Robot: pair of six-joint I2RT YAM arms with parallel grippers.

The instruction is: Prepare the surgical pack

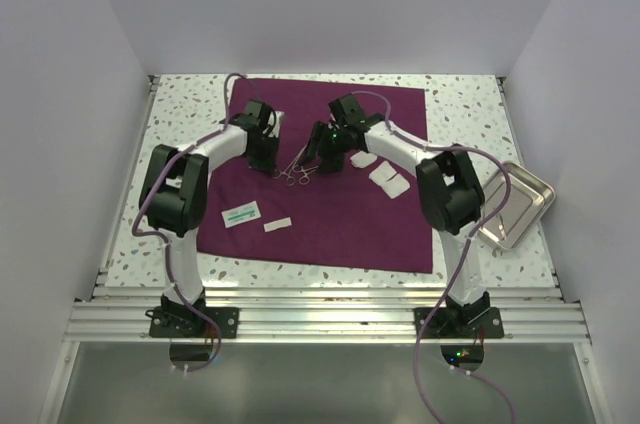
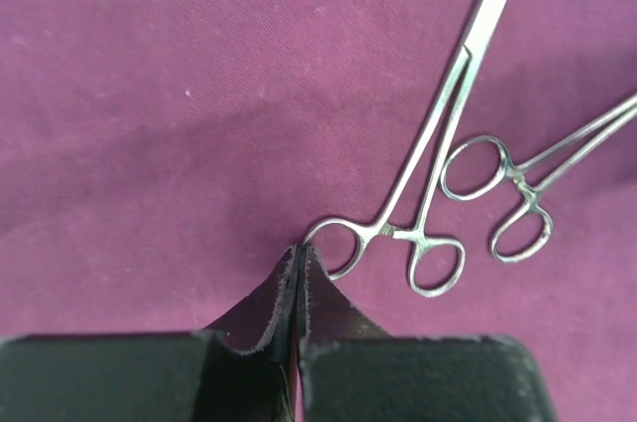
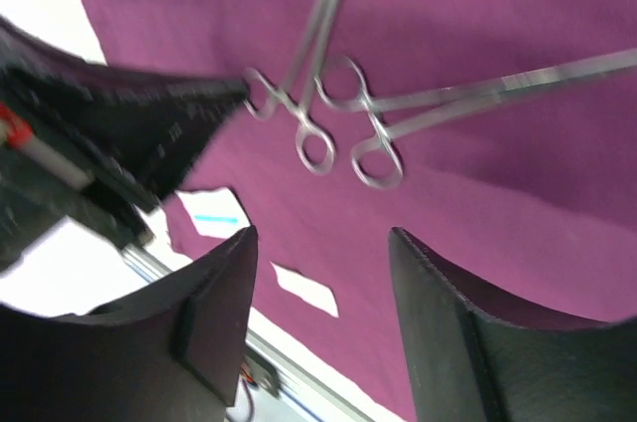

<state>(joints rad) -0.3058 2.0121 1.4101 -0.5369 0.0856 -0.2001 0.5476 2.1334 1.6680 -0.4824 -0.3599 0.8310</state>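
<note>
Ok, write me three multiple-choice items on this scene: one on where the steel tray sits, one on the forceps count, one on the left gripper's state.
1. Relative to the drape, the steel tray sits:
A) on it
B) off its right edge
C) off its left edge

2. Count of forceps on the drape:
A) one
B) two
C) four

3. The left gripper is:
A) wide open
B) shut
C) half open

Answers:
1 B, the tray lies on the table past the cloth's right side.
2 B, two pairs lie together near the centre.
3 B, its fingers press together with no gap.
</note>
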